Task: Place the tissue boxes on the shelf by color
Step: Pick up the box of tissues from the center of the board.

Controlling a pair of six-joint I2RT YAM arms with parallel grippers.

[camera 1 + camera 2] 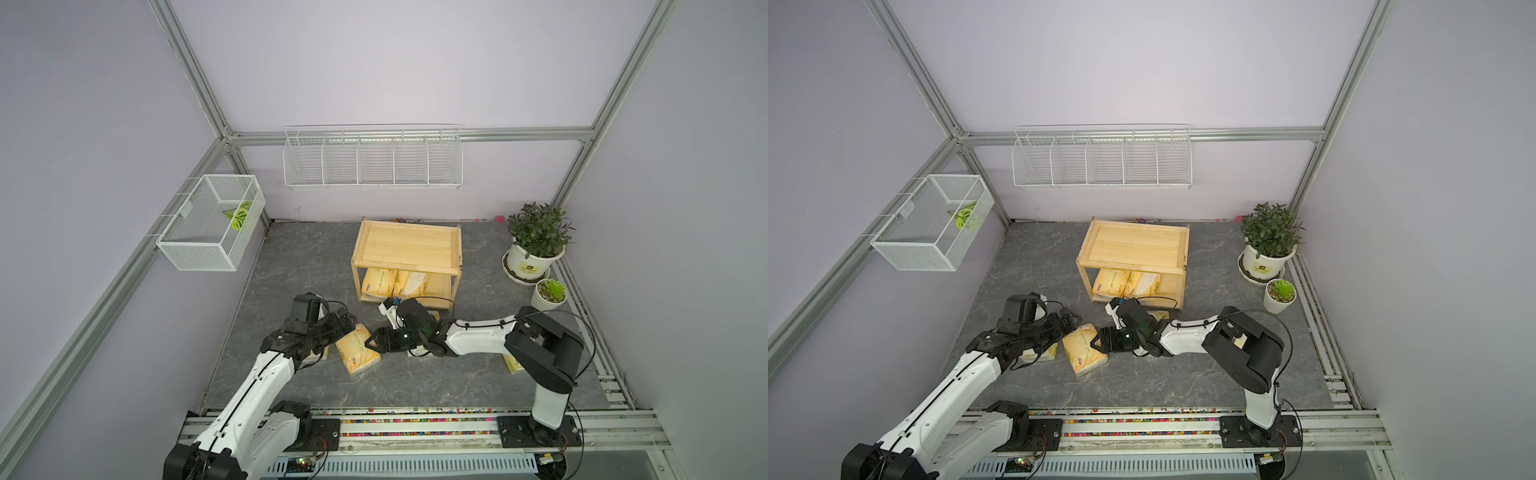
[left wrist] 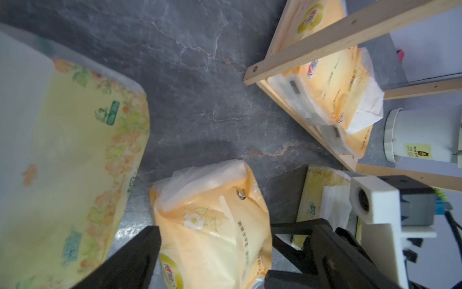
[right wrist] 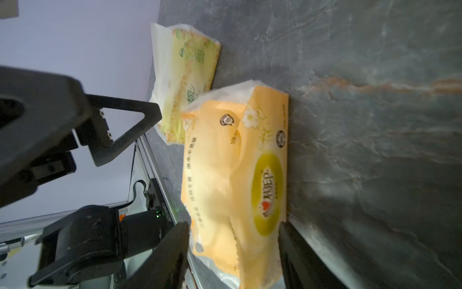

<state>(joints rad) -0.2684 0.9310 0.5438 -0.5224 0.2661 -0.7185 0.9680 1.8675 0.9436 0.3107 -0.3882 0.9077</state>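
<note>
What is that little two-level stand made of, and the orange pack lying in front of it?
The shelf looks like pale, unpainted wood with a matt finish: grain lines and plank joints show on its top. The orange tissue pack seems wrapped in thin printed plastic film, since it creases softly and looks slightly glossy.

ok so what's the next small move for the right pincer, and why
Probably close the right pincer on the orange pack. Its jaws stand open on either side of the pack's end, and the pack lies on the table, not yet lifted. Two orange packs already sit on the lower tier of the shelf, so this one likely goes there next.
</note>
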